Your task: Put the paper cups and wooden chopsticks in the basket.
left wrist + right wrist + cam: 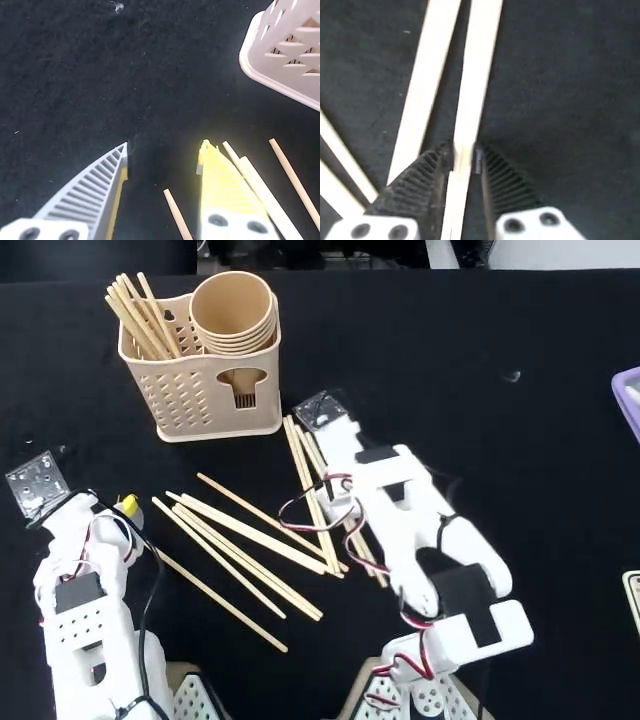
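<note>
right pincer clamped on a pair of wooden chopsticks; left pincer apart above the black surface, near basket.

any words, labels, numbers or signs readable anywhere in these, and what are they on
No readable text anywhere.
basket, paper cups, loose chopsticks: plain, no print.
chopsticks gripped by the right end effector: bare wood.
left end effector: no markings.
purple object: cut off by the frame, nothing to read.
</note>
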